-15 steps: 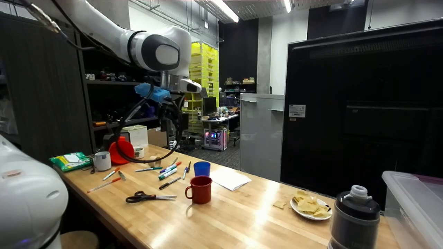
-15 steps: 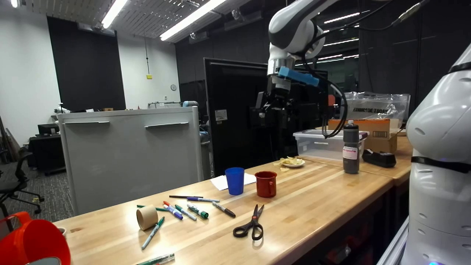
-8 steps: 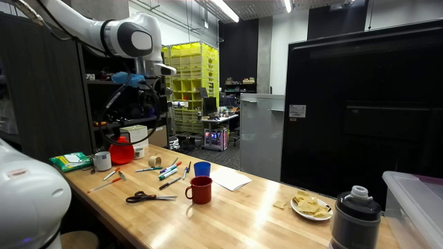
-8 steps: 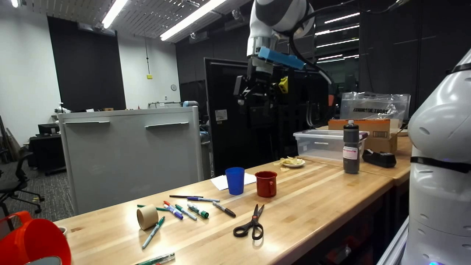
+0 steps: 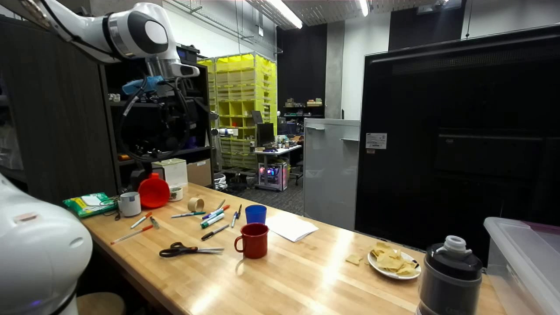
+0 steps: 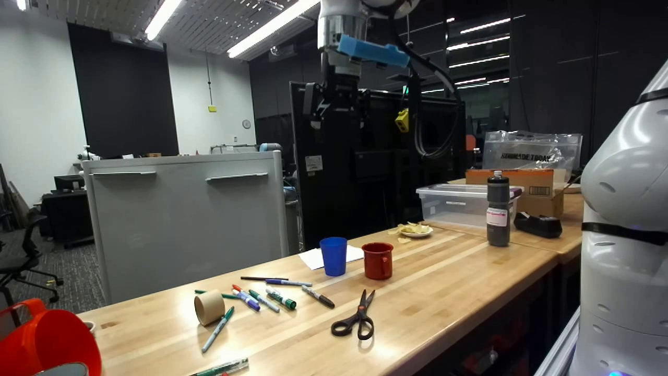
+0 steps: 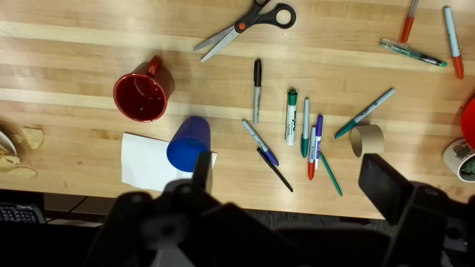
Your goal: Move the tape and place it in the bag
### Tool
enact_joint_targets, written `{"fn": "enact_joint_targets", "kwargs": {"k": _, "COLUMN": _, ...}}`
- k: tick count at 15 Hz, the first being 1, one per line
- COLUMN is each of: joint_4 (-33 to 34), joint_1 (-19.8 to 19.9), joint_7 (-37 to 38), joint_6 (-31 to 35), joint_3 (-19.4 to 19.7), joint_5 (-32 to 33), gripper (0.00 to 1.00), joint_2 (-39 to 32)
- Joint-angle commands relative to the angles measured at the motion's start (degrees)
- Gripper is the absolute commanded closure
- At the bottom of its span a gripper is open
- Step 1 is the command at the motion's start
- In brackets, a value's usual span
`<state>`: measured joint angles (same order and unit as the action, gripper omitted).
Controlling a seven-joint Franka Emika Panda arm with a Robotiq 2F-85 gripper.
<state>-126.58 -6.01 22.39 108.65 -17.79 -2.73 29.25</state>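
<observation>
The tape (image 6: 210,308) is a tan roll lying on its side on the table among pens. It also shows in an exterior view (image 5: 195,204) and in the wrist view (image 7: 373,139), near the right finger. The bag (image 5: 154,192) is bright red, with a loop handle and a round opening, at the table's far end. In an exterior view (image 6: 57,339) it is cut off at the left edge, and in the wrist view only a sliver (image 7: 469,120) shows at the right. My gripper (image 7: 287,174) is open and empty, well above the table (image 6: 338,122).
Several pens lie around the tape. Scissors (image 6: 356,321), a red mug (image 6: 377,261), a blue cup (image 6: 334,257) on white paper and a plate of chips (image 6: 416,231) stand further along. A white mug (image 5: 130,204) and a patterned pot (image 7: 457,161) stand beside the bag.
My arm and gripper have moved up and leftward in both exterior views. The tape, bag and other table things have not moved.
</observation>
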Motion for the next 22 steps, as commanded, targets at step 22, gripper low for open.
{"fn": "enact_joint_targets", "kwargs": {"k": 22, "joint_4": 13.4, "joint_1": 0.0, "joint_7": 5.3, "joint_6": -6.7, "joint_3": 1.0, "joint_5": 10.3, "gripper": 0.0, "joint_2": -17.1}}
